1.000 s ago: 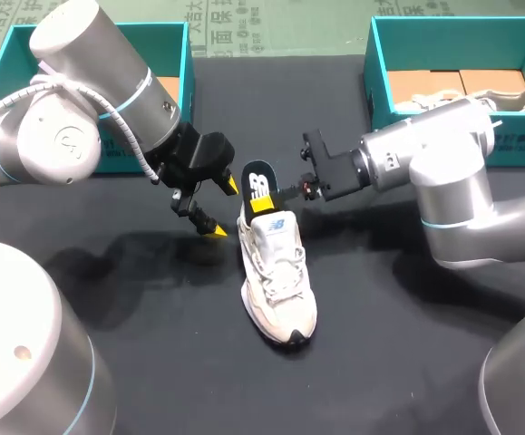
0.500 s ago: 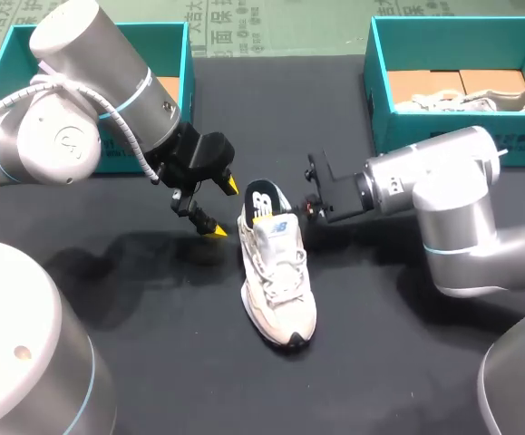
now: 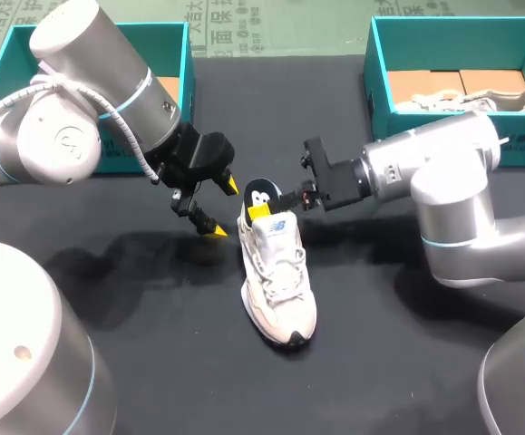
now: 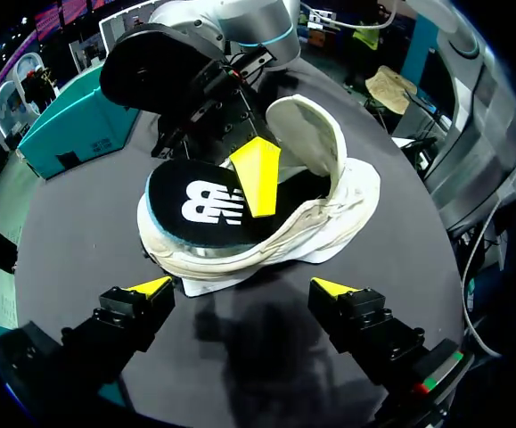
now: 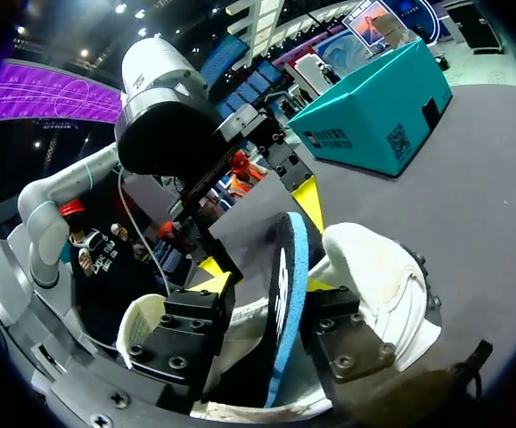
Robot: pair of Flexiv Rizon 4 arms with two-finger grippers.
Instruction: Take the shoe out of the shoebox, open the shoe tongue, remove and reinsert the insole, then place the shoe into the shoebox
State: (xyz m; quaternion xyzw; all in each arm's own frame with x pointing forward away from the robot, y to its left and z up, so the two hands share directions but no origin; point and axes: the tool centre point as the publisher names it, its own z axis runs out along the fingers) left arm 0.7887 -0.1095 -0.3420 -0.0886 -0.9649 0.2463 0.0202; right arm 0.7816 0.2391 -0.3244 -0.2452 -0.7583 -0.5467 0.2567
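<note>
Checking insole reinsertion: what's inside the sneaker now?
The dark insole sits partly in the heel opening of the white sneaker, its heel end sticking out, pinched by the right gripper. Its front end is hidden inside the sneaker.

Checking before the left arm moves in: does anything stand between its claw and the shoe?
Nothing visible does. The left claw is open beside the heel of the shoe, with only black table between them. The right claw is shut on the insole at the shoe's opening, on the far side, out of the path.
</note>
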